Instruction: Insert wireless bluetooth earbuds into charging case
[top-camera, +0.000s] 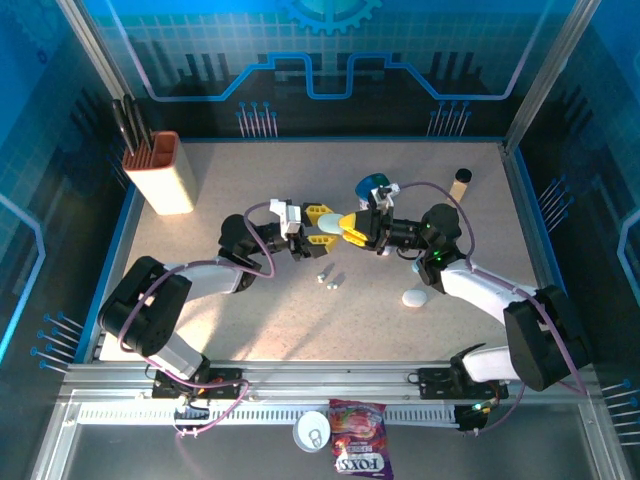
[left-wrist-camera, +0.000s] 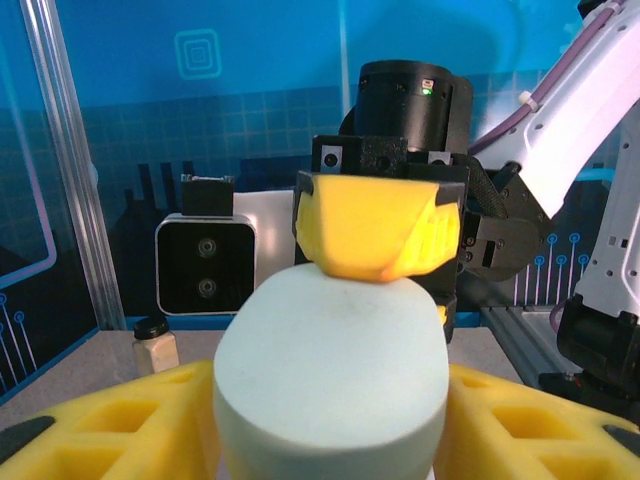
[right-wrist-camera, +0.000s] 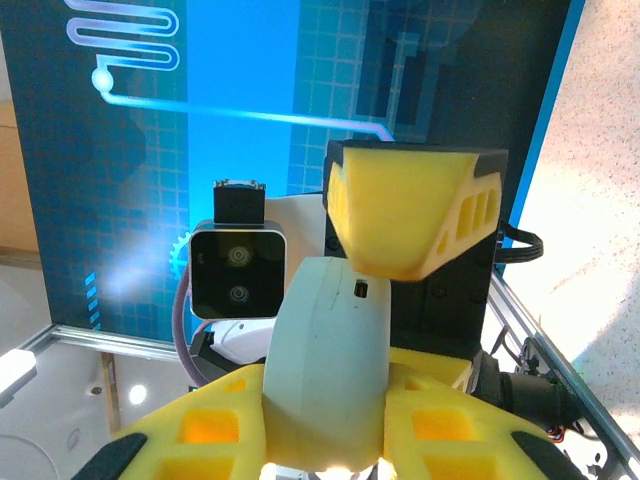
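- Top view: the left gripper (top-camera: 320, 226) and the right gripper (top-camera: 351, 229) are facing each other at mid-table, both at one pale case (top-camera: 325, 239). Two earbuds (top-camera: 332, 285) are lying loose on the table (top-camera: 250, 320) at 6 o'clock from that case, near it but apart. A white case (top-camera: 414, 297) is resting at 4 o'clock. At 10 o'clock a knife block (top-camera: 170, 178) is holding dark-handled knives.
- Left wrist view: the case is sitting between the left gripper's fingers (left-wrist-camera: 120, 420), which are flanking it closely. Whether they are pressing it cannot be told. One right finger is bearing on its 12 o'clock end.
- Right wrist view: the right gripper is clamping the case from both sides. The lid appears closed, so the contents are hidden.
- Step, as judged: the right gripper is probably handing the case over to the left gripper, and no earbud is loaded yet. The next move is calling for a lifted lid without the case slipping, then a pick of one earbud.
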